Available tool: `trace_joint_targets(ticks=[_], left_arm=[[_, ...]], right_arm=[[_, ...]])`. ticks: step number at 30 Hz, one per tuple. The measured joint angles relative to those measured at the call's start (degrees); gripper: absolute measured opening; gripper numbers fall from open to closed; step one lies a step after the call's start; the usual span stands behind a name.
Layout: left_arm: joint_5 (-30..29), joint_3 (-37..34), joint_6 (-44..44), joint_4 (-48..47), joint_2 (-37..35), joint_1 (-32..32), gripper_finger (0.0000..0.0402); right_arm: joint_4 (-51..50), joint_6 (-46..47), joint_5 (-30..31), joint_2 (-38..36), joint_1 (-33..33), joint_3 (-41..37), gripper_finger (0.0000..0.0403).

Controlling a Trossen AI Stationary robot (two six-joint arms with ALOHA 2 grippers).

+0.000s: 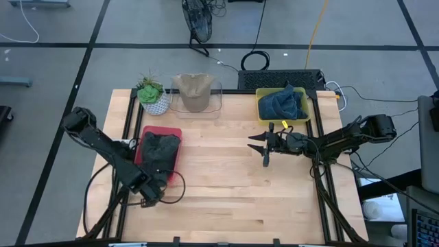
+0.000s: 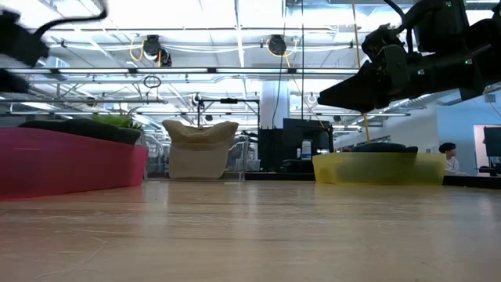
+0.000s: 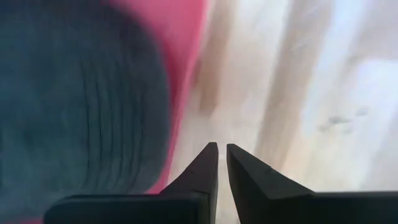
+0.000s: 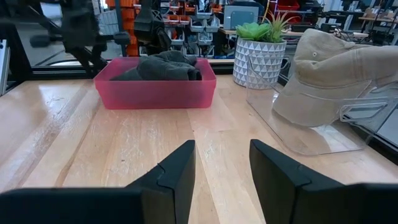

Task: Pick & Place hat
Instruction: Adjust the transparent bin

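Left end effector [image 1: 149, 199]: sat low at the near left of the surface [image 1: 226, 199], just past the red bin's near end; fingers [image 3: 205, 168] nearly together, a thin slit between them, nothing held.
Right end effector [image 1: 263, 145]: hovered over the middle-right of the surface, pointing toward the left side; fingers [image 4: 177, 171] stood well apart, nothing between them.
Dark hat [image 1: 159, 149]: lay inside the red bin [image 1: 145, 130] on the left, filling most of it.
Tan hat [image 1: 193, 91]: sat in the clear bin [image 1: 216, 103] at the far edge, between the plant and the yellow bin.
Blue hat [image 1: 282, 103]: bunched up in the yellow bin [image 1: 264, 118] at the far right, just beyond the right end effector.
Plant [image 1: 152, 95]: stood in its patterned white pot at the far left corner, just beside the clear bin.
Low view: the right arm hung clear above the wood; red bin on the left, tan hat in the middle, yellow bin to the right.
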Motion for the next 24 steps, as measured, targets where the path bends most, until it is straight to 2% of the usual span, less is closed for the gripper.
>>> trace_joint_targets(ticks=[6,9,11,12,14,17,24], left_arm=[[-4.28,9.40,15.26,0.36,-1.17,4.87,0.0046],[-14.52,13.20,25.29,3.59,-1.82,7.46,0.0046],[-22.07,12.95,33.01,8.61,-1.90,10.07,0.0046],[-23.56,12.34,36.28,11.12,-1.89,11.89,0.0046],[-22.35,10.96,41.83,15.15,-1.88,16.31,0.0046],[-17.09,7.55,46.68,19.55,-1.83,23.61,0.0046],[-13.91,0.38,53.15,18.90,-1.83,36.33,0.0046]], right_arm=[[0.27,0.00,0.00,0.00,0.00,0.00,0.0130],[0.50,0.00,0.00,-0.02,0.00,0.00,0.0130],[0.49,0.00,0.00,-0.02,0.00,0.01,0.0130],[0.50,0.02,0.00,-0.02,0.00,0.00,0.0130],[0.43,0.35,-0.07,-0.01,0.00,0.01,0.0130],[0.31,0.43,-0.11,-0.02,0.00,0.00,0.0130],[-0.46,-0.04,-0.11,-0.02,0.00,0.01,0.0130]])
